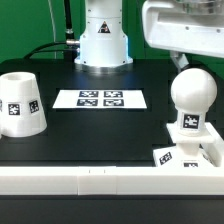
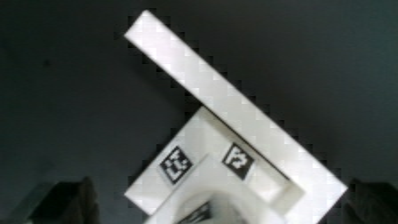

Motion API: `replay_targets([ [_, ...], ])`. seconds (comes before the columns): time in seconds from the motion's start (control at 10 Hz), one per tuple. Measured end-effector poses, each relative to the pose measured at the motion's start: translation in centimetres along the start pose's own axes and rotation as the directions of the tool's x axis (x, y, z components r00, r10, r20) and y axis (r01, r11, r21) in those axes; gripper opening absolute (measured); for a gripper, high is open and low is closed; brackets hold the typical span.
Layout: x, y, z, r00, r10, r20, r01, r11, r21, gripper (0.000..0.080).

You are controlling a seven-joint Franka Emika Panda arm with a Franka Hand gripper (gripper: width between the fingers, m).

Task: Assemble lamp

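Observation:
The round white bulb [image 1: 192, 92] stands upright on the low square base [image 1: 186, 150] at the exterior view's right, close to the long white rail. The tapered shade [image 1: 20, 103] stands alone at the exterior view's left. My gripper [image 1: 183, 62] hangs just above and behind the bulb, touching nothing. In the wrist view its dark fingers [image 2: 68, 202] sit wide apart at both lower corners, so the gripper [image 2: 214, 208] is open and empty. The tagged base [image 2: 267, 168] lies between them. The bulb is hard to make out there.
The marker board [image 1: 100, 99] lies flat mid-table in front of the arm's white pedestal [image 1: 103, 35]. The long white rail [image 1: 100, 180] runs along the front edge and also shows in the wrist view [image 2: 196, 70]. The table is black.

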State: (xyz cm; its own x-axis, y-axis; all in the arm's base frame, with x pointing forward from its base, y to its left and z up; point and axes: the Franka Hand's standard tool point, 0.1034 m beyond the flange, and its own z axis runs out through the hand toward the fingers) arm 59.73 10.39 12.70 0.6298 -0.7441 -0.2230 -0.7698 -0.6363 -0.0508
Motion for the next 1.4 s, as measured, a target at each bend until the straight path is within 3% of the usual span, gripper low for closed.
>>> replay_targets([
  [0.7, -0.2, 0.2, 0.3, 0.998, -0.069, 0.002, 0.069, 0.998, -0.007, 0.0699],
  [1.0, 2.1, 7.0, -1.0, 0.912, -0.410, 0.011, 0.410, 0.912, -0.025, 0.0699],
  [1.2, 5.0, 11.0, -1.3, 0.909, -0.417, -0.008, 0.417, 0.909, -0.011, 0.0699],
  [1.4, 4.7, 10.7, -1.2, 0.909, -0.416, -0.006, 0.416, 0.909, -0.015, 0.0699],
])
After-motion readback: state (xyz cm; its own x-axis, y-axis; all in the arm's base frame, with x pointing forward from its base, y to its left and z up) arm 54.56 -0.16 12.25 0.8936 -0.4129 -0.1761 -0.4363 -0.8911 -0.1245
